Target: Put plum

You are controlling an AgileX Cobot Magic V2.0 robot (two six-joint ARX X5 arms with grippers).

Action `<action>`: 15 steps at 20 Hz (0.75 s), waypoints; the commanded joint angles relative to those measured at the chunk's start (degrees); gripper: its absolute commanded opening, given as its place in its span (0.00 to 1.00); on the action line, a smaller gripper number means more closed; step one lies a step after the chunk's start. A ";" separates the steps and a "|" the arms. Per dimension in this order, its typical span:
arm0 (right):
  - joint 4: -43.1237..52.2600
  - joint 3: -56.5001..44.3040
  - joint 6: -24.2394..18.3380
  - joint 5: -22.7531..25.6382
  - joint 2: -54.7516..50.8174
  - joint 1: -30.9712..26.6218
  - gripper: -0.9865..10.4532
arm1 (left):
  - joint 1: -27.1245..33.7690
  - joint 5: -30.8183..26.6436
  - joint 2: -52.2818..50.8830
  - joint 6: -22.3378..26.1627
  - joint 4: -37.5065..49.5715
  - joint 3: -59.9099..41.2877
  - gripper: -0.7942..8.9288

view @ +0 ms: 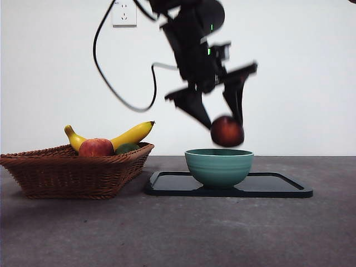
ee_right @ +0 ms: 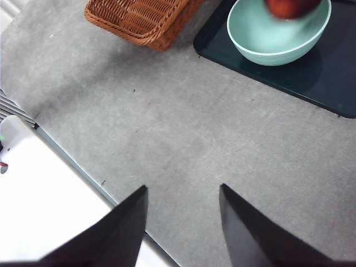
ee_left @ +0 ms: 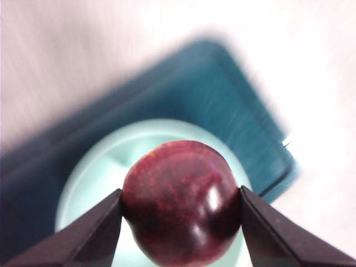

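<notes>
Right of centre in the front view, the plum (view: 226, 131) is held clamped between both jaws of the left tool (view: 222, 119), just above the green bowl (view: 218, 166) and toward its right rim, not touching it. Seen through the left wrist view, the plum (ee_left: 182, 201) is framed directly over the bowl's opening (ee_left: 94, 183), just picked out of it and being lifted away. The bowl is seated on a dark tray (view: 278, 188) on the bench (view: 167, 233). The left arm is angled down from the upper centre, blurred. The right tool (ee_right: 183, 222) is parked with jaws apart, well away at the lower edge of its own view.
</notes>
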 commanded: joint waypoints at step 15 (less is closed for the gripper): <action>0.46 0.59 0.52 -0.07 0.22 0.31 0.27 | 12.59 -2.27 -21.70 7.37 -19.52 13.18 0.32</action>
